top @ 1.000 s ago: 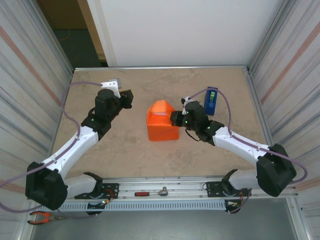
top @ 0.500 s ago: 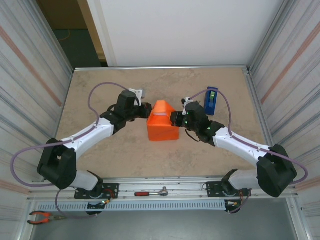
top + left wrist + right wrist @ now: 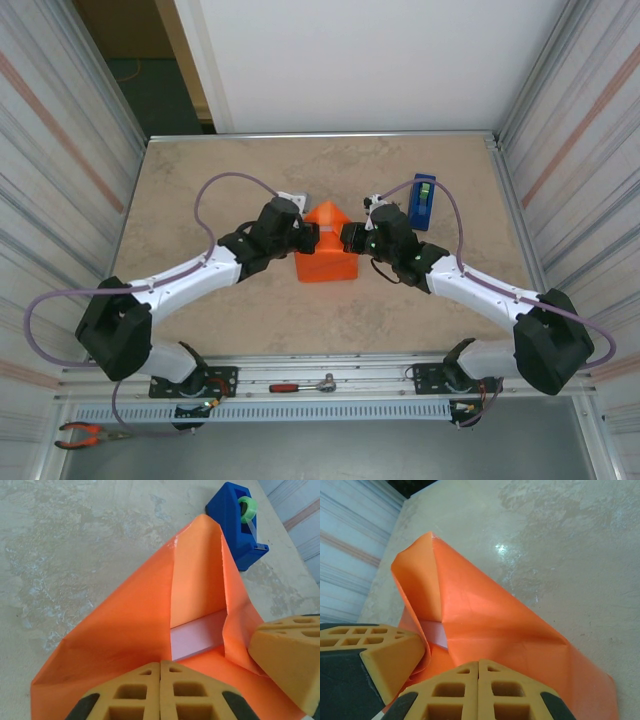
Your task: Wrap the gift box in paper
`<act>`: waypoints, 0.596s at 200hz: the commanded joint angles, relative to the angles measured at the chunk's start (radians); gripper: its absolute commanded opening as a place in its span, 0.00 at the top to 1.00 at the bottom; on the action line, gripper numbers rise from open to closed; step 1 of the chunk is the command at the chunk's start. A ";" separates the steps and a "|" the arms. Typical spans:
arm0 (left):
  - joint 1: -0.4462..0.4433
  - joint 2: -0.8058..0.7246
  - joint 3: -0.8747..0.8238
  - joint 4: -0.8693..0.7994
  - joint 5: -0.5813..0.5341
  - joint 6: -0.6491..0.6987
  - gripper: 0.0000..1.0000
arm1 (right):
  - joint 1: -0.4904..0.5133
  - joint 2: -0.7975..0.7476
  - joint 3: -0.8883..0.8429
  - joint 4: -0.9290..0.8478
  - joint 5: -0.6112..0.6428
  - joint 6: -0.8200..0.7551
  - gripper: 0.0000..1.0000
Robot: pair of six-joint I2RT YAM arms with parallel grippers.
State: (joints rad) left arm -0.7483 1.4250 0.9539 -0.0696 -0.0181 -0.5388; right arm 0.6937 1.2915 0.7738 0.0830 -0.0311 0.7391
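Observation:
The gift box (image 3: pixel 325 262) sits mid-table with the orange paper (image 3: pixel 326 214) folded over it; a pointed flap stands up at its far end. In the left wrist view a pale strip of the box (image 3: pixel 197 636) shows inside the open fold of paper (image 3: pixel 125 615). My left gripper (image 3: pixel 306 238) (image 3: pixel 160 663) is shut, its tips against the paper on the box's left side, with nothing between them. My right gripper (image 3: pixel 349 238) (image 3: pixel 478 662) is shut too and rests on the paper (image 3: pixel 490 615) at the right side. The two pairs of tips face each other across the fold.
A blue tape dispenser (image 3: pixel 422 201) (image 3: pixel 238 527) with a green roll stands just right of the box, behind my right arm. Corrugated walls close in both sides of the table (image 3: pixel 200 300). A ratchet (image 3: pixel 305 385) and pliers (image 3: pixel 85 434) lie on the front rail.
My left arm has swung right from the table's left part to the box's left side, and its jaws have closed fully. The right arm and the box have not moved.

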 commanded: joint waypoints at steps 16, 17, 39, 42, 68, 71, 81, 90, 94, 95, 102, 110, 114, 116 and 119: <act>-0.008 0.050 -0.020 -0.025 -0.057 -0.016 0.93 | -0.014 0.011 -0.004 -0.190 -0.110 0.020 1.00; -0.008 0.049 -0.021 -0.024 -0.059 -0.015 0.93 | -0.016 0.009 -0.001 -0.192 -0.113 0.019 1.00; -0.006 0.042 -0.029 -0.029 -0.075 0.014 0.93 | -0.072 -0.035 0.060 -0.227 -0.159 -0.012 1.00; -0.006 0.041 -0.030 -0.029 -0.075 0.019 0.93 | -0.079 -0.041 0.067 -0.228 -0.164 -0.017 1.00; -0.003 0.035 -0.032 -0.019 -0.070 0.050 0.93 | -0.135 -0.062 0.103 -0.245 -0.211 -0.050 1.00; -0.002 0.035 -0.033 -0.015 -0.069 0.053 0.93 | -0.139 -0.061 0.104 -0.246 -0.216 -0.052 1.00; 0.005 0.037 -0.032 -0.010 -0.058 0.066 0.93 | -0.146 -0.049 0.105 -0.247 -0.232 -0.059 1.00; 0.012 0.038 -0.028 -0.007 -0.046 0.075 0.94 | -0.145 -0.039 0.099 -0.236 -0.245 -0.063 1.00; 0.015 0.040 -0.025 -0.007 -0.039 0.079 0.94 | -0.144 -0.036 0.092 -0.230 -0.250 -0.064 1.00; 0.015 0.040 -0.024 -0.007 -0.037 0.080 0.94 | -0.144 -0.034 0.091 -0.228 -0.251 -0.064 1.00; 0.019 0.041 -0.019 -0.008 -0.029 0.088 0.95 | -0.138 -0.027 0.080 -0.212 -0.259 -0.065 1.00; 0.021 0.043 -0.014 -0.010 -0.021 0.093 0.96 | -0.133 -0.019 0.069 -0.195 -0.263 -0.069 1.00; 0.022 0.043 -0.012 -0.012 -0.018 0.096 0.96 | -0.130 -0.016 0.064 -0.190 -0.269 -0.067 1.00; 0.023 0.045 -0.011 -0.012 -0.015 0.097 0.96 | -0.129 -0.015 0.063 -0.186 -0.271 -0.067 1.00; 0.023 0.045 -0.008 -0.012 -0.011 0.097 0.96 | -0.126 -0.014 0.059 -0.180 -0.275 -0.068 1.00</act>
State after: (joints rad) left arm -0.7406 1.4418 0.9535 -0.0319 -0.0456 -0.4828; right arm 0.5522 1.2610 0.8509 -0.1139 -0.2470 0.7044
